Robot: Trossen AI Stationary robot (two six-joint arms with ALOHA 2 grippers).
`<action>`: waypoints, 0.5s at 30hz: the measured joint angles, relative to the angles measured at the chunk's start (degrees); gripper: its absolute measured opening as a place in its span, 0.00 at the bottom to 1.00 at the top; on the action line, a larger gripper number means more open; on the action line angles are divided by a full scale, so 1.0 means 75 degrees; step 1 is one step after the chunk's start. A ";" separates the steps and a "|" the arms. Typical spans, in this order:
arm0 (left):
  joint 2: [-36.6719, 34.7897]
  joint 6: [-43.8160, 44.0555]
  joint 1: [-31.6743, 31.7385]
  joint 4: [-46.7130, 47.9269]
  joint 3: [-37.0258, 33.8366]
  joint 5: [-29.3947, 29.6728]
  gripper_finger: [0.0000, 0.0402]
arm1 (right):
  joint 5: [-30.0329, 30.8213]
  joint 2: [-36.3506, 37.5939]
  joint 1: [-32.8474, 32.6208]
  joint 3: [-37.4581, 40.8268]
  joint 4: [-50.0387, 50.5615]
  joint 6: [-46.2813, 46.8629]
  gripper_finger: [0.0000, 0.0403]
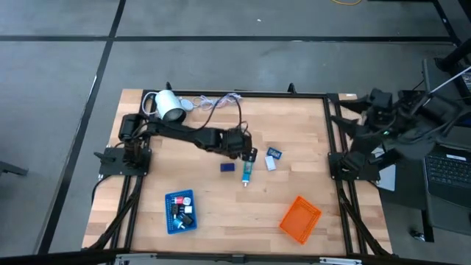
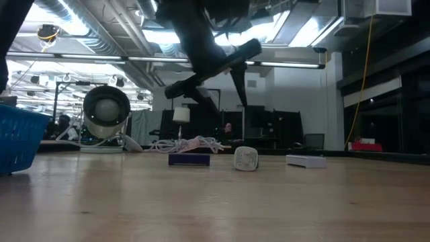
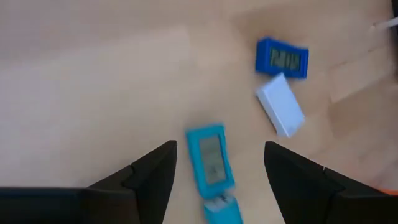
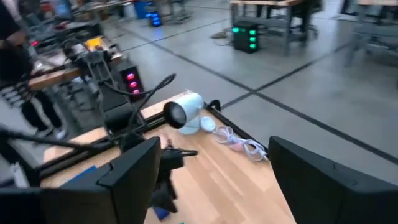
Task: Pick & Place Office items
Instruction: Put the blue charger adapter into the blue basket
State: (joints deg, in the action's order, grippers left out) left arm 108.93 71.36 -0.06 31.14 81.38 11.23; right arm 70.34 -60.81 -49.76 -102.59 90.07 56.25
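Note:
My left gripper (image 1: 246, 152) is open and hovers above the table's middle. In the left wrist view its fingers stand on either side of a teal oblong piece (image 3: 211, 163) without touching it. That teal piece (image 1: 246, 171) lies flat on the wood. A navy piece (image 1: 227, 167) lies just to its left, and a blue piece (image 1: 274, 153) and a white piece (image 1: 270, 163) lie to its right. Several small pieces lie in the blue tray (image 1: 179, 212). My right gripper (image 4: 211, 180) is open and waits beyond the table's right edge (image 1: 383, 110).
An orange mesh tray (image 1: 300, 218) sits near the near right corner. A white lamp-like device (image 1: 169, 105) with a coiled cord (image 1: 217, 101) lies at the far left. Bare wood spreads between the trays and along the table's right side.

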 joint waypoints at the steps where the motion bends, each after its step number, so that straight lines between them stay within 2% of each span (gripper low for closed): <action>1: 0.0043 0.0398 -0.0116 -0.0003 0.0002 0.0024 0.59 | -0.0050 0.0122 -0.0089 -0.0002 -0.0001 -0.0227 0.75; 8: 0.0552 0.2846 -0.1114 -0.0452 0.0000 -0.0120 0.59 | -0.0609 0.0857 -0.0389 -0.0011 -0.0001 -0.1396 0.75; 11: 0.0887 0.3147 -0.1336 -0.0542 0.0191 -0.0538 0.59 | -0.0655 0.1104 -0.0459 0.0001 -0.0004 -0.1769 0.75; 15: 0.1581 0.2932 -0.1236 0.0223 0.1195 -0.0925 0.59 | -0.0640 0.1471 -0.0531 -0.0005 -0.0004 -0.1933 0.75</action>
State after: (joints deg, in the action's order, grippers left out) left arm 120.78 93.34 -9.33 32.82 90.35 4.29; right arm 65.54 -49.77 -53.74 -102.63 90.04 41.75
